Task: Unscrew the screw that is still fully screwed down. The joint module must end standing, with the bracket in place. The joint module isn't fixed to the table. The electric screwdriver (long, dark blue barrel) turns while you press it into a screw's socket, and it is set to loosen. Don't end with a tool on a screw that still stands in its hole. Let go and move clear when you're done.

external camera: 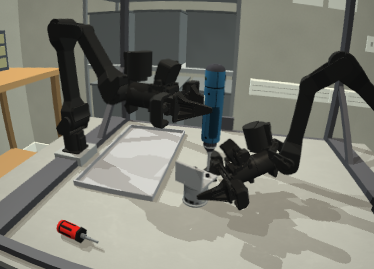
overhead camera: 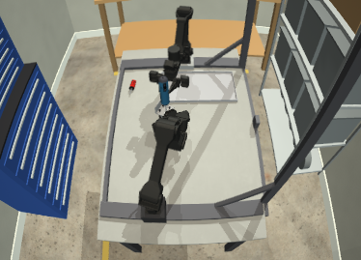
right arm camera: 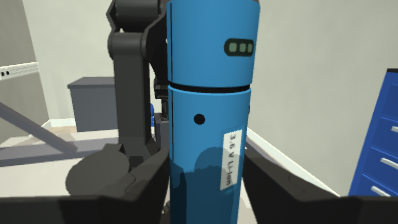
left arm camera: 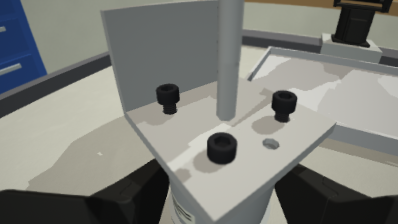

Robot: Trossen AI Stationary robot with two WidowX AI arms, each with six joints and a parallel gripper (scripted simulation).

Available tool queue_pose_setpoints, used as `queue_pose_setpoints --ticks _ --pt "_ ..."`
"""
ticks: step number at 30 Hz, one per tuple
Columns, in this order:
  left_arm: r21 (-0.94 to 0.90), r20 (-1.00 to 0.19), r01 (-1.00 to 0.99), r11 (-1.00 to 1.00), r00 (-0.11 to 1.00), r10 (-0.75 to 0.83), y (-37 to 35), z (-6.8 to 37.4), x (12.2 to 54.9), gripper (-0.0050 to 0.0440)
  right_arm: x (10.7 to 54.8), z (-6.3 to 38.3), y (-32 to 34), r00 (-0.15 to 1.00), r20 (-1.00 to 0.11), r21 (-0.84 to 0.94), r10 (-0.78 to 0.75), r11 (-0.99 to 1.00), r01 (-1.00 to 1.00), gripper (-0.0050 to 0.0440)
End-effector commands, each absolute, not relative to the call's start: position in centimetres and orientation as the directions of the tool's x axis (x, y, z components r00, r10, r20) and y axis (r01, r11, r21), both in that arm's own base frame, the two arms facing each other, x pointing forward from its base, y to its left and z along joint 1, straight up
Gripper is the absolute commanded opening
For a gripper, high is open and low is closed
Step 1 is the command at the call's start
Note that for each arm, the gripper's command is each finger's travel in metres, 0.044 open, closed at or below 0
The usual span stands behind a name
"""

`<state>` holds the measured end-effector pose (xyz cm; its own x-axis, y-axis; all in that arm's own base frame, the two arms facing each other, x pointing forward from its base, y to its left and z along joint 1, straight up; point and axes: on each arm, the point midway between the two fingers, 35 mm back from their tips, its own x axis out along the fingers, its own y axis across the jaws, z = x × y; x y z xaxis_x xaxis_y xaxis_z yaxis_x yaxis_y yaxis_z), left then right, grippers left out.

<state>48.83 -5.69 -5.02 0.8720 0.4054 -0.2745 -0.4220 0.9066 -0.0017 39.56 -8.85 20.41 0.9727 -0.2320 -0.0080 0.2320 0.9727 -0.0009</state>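
The joint module [external camera: 192, 200] [left arm camera: 250, 210] stands upright with the grey bracket [external camera: 186, 173] [left arm camera: 162, 50] on top. My left gripper [external camera: 207, 178] [left arm camera: 220, 160] is shut on the module below the bracket. In the left wrist view three black screws show: one [left arm camera: 167, 95] and another [left arm camera: 284, 102] stand raised with shank visible; the seating of the nearest screw [left arm camera: 221, 147] is unclear. An empty hole [left arm camera: 270, 144] is beside them. My right gripper [external camera: 212, 110] [right arm camera: 205, 155] is shut on the electric screwdriver [overhead camera: 164, 93] [external camera: 213, 89] [right arm camera: 210, 110], upright. Its bit [left arm camera: 230, 60] points down over the plate; what lies behind it is hidden.
A shallow tray [overhead camera: 235, 91] [external camera: 115, 191] [left arm camera: 360, 139] lies beside the module, near the right arm's base. A red screwdriver [overhead camera: 132, 85] [external camera: 70, 230] lies on the table, away from both grippers. Frame posts rise at the table's edge.
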Motion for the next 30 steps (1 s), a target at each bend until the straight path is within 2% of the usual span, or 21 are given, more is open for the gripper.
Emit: queue_pose_setpoints --ticks 1,30 --pt "-0.020 -0.255 -0.421 0.907 0.879 0.402 -5.8 -3.8 49.2 0.0241 39.6 22.1 -8.9 0.972 0.040 -0.002 -0.232 0.973 0.233 0.0161" --pt "-0.020 -0.255 -0.421 0.907 0.879 0.402 -5.8 -3.8 49.2 0.0241 39.5 18.9 -8.9 0.972 0.018 -0.002 -0.232 0.973 0.233 0.0161"
